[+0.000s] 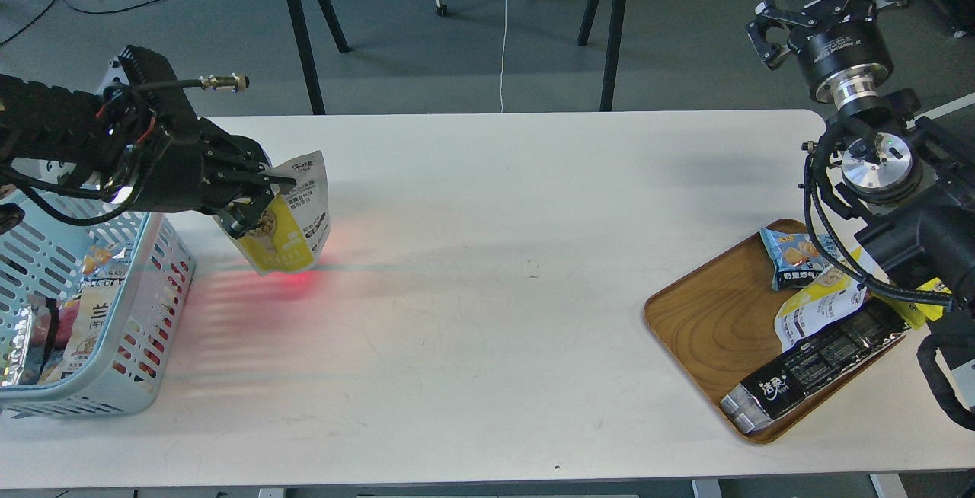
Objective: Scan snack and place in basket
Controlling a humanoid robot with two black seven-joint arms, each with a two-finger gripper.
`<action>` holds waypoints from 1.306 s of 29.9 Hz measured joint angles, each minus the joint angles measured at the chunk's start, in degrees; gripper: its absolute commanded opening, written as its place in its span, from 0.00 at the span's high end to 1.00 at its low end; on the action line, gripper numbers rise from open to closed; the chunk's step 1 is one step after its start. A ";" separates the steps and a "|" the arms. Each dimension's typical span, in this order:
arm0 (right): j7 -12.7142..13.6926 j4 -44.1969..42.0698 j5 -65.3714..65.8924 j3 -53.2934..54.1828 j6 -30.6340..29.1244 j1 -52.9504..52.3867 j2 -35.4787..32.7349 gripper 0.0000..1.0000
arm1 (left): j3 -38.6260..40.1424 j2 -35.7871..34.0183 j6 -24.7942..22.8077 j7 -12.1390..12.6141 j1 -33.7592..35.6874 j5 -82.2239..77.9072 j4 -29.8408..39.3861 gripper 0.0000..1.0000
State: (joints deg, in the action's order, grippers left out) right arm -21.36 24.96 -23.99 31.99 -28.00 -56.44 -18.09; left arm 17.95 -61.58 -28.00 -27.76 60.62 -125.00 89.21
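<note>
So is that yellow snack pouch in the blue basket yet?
Not yet. The snack hangs in the left gripper above the table, just right of the basket.

The snack [293, 216] is a small pouch with a yellow lower front and a silver-white printed top. It hangs tilted just right of the basket [137, 376], above a red glow on the surface. The basket is pale blue with slotted sides, upright, with packets inside.

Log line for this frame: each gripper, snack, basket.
left gripper: shut on snack | snack: held beside basket, not inside | right gripper: open, raised, holds nothing | scan: red glow under snack
</note>
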 measured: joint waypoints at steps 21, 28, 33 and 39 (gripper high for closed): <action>-0.02 -0.02 0.00 -0.01 0.00 -0.64 0.41 0.00 | 4.88 -30.21 0.02 -0.25 -0.05 4.78 3.02 1.00; -0.08 -0.01 0.00 -0.01 0.00 -0.76 0.59 0.00 | -7.67 -37.70 8.39 -0.24 0.00 4.94 2.98 0.99; -0.09 -0.03 0.00 -0.01 0.00 -0.77 0.55 0.00 | -12.84 -38.37 12.85 -0.25 0.02 5.00 3.02 0.90; -0.09 -0.05 0.00 -0.03 0.00 -0.89 0.53 0.00 | -13.28 -38.41 14.27 -0.25 0.60 5.13 3.32 0.46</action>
State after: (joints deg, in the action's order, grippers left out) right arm -21.45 24.91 -24.00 31.96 -28.00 -57.33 -17.56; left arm 4.68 -100.00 -13.73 -28.01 61.22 -119.87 92.53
